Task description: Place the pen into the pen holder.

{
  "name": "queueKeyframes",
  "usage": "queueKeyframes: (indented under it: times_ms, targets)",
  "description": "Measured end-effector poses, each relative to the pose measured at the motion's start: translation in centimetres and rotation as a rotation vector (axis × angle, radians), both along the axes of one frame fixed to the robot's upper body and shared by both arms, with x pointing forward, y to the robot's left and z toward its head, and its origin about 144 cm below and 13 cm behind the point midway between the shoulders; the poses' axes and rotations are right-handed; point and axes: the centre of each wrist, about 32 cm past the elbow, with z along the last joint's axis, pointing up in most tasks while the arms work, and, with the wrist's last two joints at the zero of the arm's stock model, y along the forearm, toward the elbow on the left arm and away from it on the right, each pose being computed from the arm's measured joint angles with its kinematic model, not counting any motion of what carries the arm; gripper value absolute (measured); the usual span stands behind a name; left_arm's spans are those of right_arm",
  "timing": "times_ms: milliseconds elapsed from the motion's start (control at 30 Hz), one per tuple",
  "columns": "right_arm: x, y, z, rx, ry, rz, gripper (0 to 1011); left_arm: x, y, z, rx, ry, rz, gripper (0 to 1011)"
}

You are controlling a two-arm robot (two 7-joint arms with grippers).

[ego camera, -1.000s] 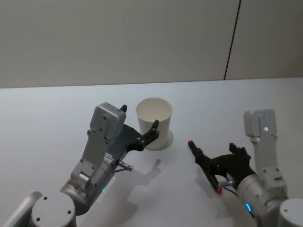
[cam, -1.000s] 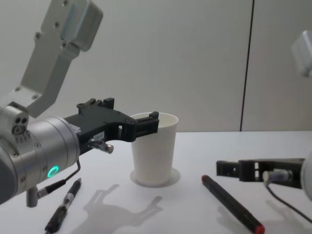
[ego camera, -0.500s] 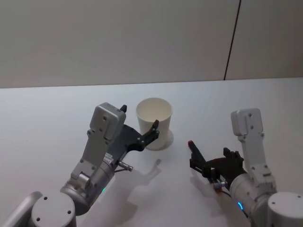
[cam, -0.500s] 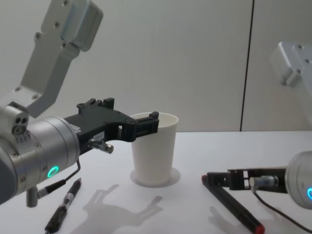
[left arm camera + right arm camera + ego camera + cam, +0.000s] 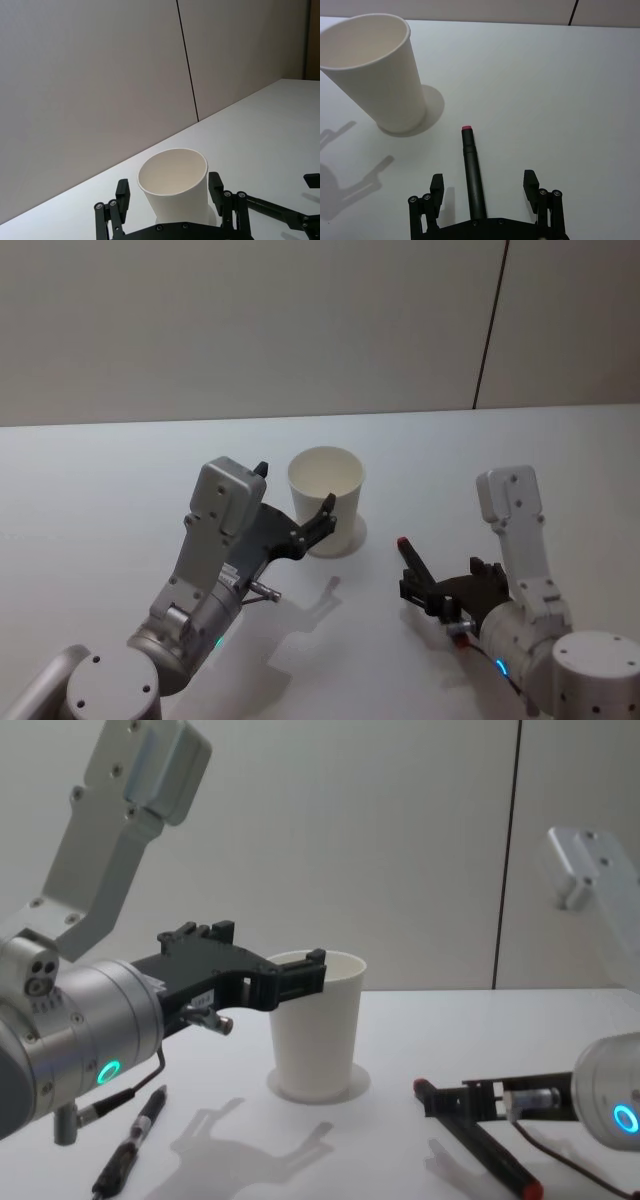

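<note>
The pen (image 5: 412, 562) is black with a red tip and lies flat on the white table, right of the pen holder (image 5: 338, 490), a white paper cup. My right gripper (image 5: 432, 592) is low over the pen and open. In the right wrist view the pen (image 5: 472, 172) runs between the two fingers of the right gripper (image 5: 483, 185), red tip towards the cup (image 5: 380, 80). My left gripper (image 5: 295, 490) hovers open at rim height just short of the cup (image 5: 175, 185), touching nothing.
A second black pen (image 5: 132, 1145) lies on the table under my left arm in the chest view. The white table (image 5: 100, 490) stretches back to a plain wall with a dark vertical seam (image 5: 490, 330).
My right gripper has swung left and dropped down over the red-tipped pen, so its fingers now sit on either side of it. The left arm, cup and pen have not moved.
</note>
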Motion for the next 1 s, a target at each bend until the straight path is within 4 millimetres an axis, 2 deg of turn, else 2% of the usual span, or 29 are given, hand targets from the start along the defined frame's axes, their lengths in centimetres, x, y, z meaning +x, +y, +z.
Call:
queueKeyframes:
  times_ms: [300, 433, 667, 800, 833, 933, 1000]
  targets:
    - [0.7, 0.3, -0.2, -0.018, 0.02, 0.013, 1000, 0.0, 0.0, 0.0, 0.0, 0.0, 0.0, 1004]
    - [0.9, 0.4, -0.3, -0.025, 0.027, 0.019, 946, 0.0, 0.0, 0.0, 0.0, 0.0, 0.0, 1004]
    - [1.2, 0.7, -0.6, -0.043, 0.045, 0.027, 773, 0.0, 0.0, 0.0, 0.0, 0.0, 0.0, 1004]
    - [1.4, 0.9, -0.8, -0.06, 0.062, 0.029, 622, 0.0, 0.0, 0.0, 0.0, 0.0, 0.0, 1004]
    - [1.4, 1.0, -0.8, -0.063, 0.064, 0.029, 622, 0.0, 0.0, 0.0, 0.0, 0.0, 0.0, 1004]
    - [1.6, 1.2, -0.8, -0.074, 0.074, 0.028, 495, 0.0, 0.0, 0.0, 0.0, 0.0, 0.0, 1004]
    - [1.7, 1.3, -0.8, -0.08, 0.08, 0.027, 476, 0.0, 0.0, 0.0, 0.0, 0.0, 0.0, 1004]
